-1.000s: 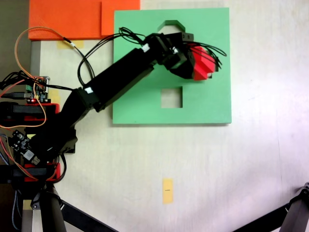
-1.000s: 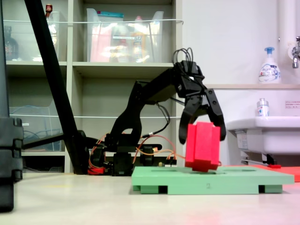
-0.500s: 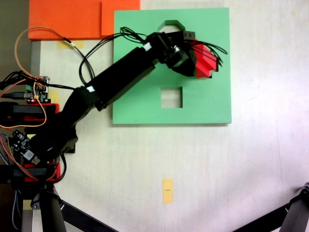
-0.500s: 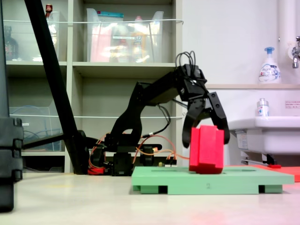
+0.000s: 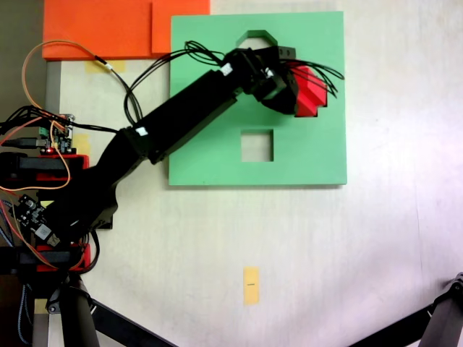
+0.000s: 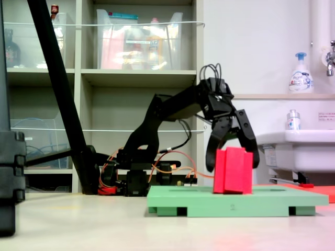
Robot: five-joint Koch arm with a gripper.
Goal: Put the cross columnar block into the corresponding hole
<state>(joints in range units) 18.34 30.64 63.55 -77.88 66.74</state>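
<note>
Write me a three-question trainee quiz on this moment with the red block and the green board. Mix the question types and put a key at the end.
1. True or false: the red block stands upright with its bottom sunk into the green board.
2. Which cutout is uncovered near the board's middle in the top-down fixed view: A square, B round, C triangular?
3. Fill in: the fingers of the gripper stand on ___ sides of the block.

Key: 1 true; 2 A; 3 both.

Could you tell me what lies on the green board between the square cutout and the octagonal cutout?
In a fixed view, the arm's end effector lies between the square cutout and the octagonal cutout, flanking the red cross block on the green board.
</note>
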